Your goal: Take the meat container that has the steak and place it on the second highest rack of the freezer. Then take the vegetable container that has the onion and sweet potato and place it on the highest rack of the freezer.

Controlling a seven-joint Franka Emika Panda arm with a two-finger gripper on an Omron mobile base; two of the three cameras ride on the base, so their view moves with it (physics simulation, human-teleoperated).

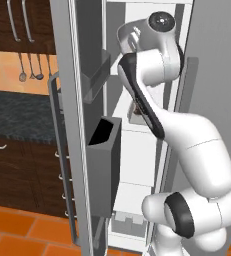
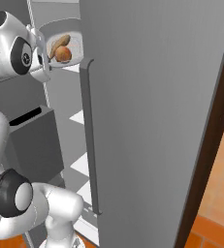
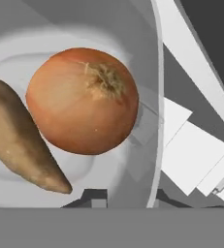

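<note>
Vegetable bowl up at the top rack of the tall white-lined freezer, arm reaching in.

Hand view: round orange-red onion at centre, touching the tapered tan sweet potato at its 8 o'clock; both lie inside the shallow pale grey round bowl. White shelves stepped below, toward 4 o'clock. Right base view: same bowl at 11 o'clock, high inside the freezer, just beside the white wrist. Gripper: dark fingertips barely seen at the bowl's near rim; cannot tell whether the jaws grip it or have parted. Risk, as judged: if the bowl is not fully seated on the rack when let go, it may tip off the shelf edge and spill the onion.
</note>
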